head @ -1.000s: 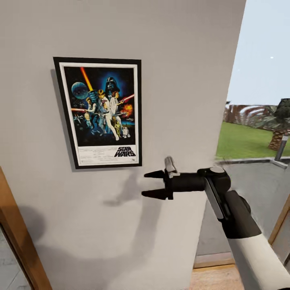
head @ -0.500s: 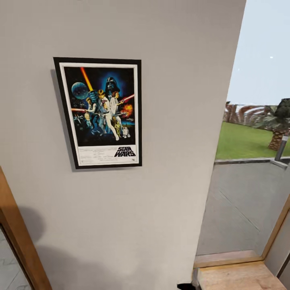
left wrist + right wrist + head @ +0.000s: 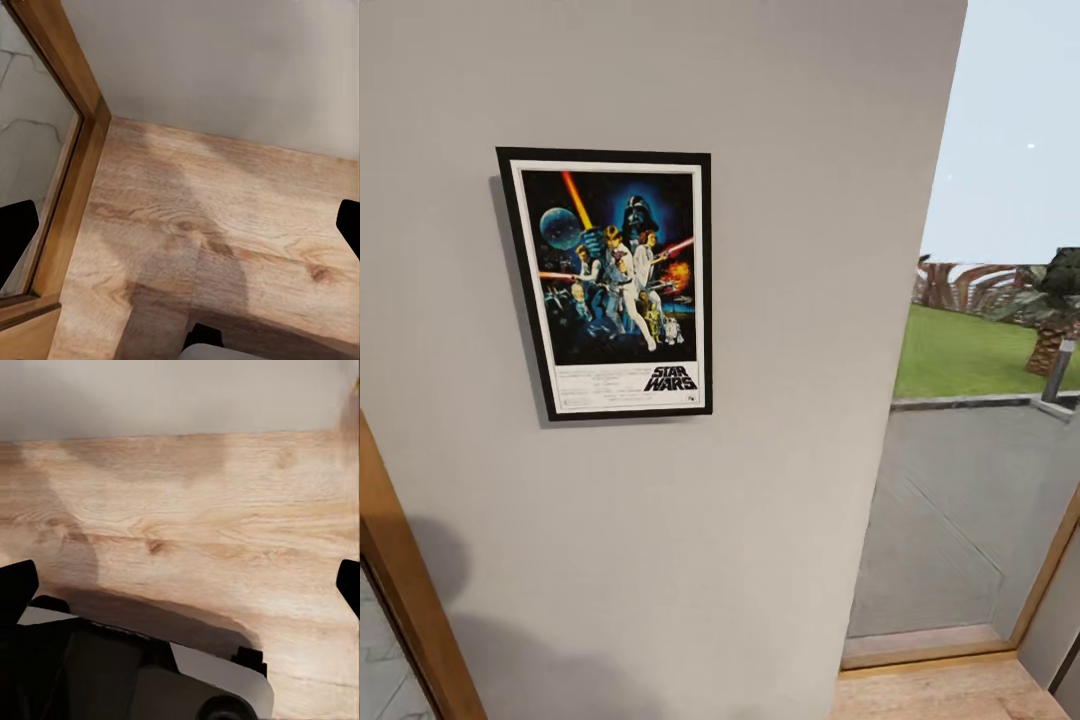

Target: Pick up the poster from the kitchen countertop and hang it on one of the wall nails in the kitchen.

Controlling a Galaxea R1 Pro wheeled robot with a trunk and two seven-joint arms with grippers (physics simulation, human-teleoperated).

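Observation:
The poster [image 3: 610, 283] hangs flat and upright on the pale grey wall [image 3: 790, 200] in the head view, black-framed, with the STAR WARS logo at its lower edge. No nail shows; whatever holds it lies behind the frame. The kitchen countertop is out of view. My left gripper [image 3: 180, 232] is open over the wooden floor [image 3: 225, 225], its black fingertips [image 3: 16, 240] at the picture's two sides with nothing between. My right gripper [image 3: 180, 585] is open too, pointing down at the floor, fingertips [image 3: 16, 589] wide apart.
A wooden door frame [image 3: 400, 570] runs up the left of the wall. To the right, a glazed opening [image 3: 980, 480] looks onto a paved patio and lawn. The robot's own base [image 3: 150, 675] shows under the right gripper.
My right arm, which was raised with its gripper open below and right of the poster, has dropped out of the head view. The poster stays on the wall; the camera shifted slightly.

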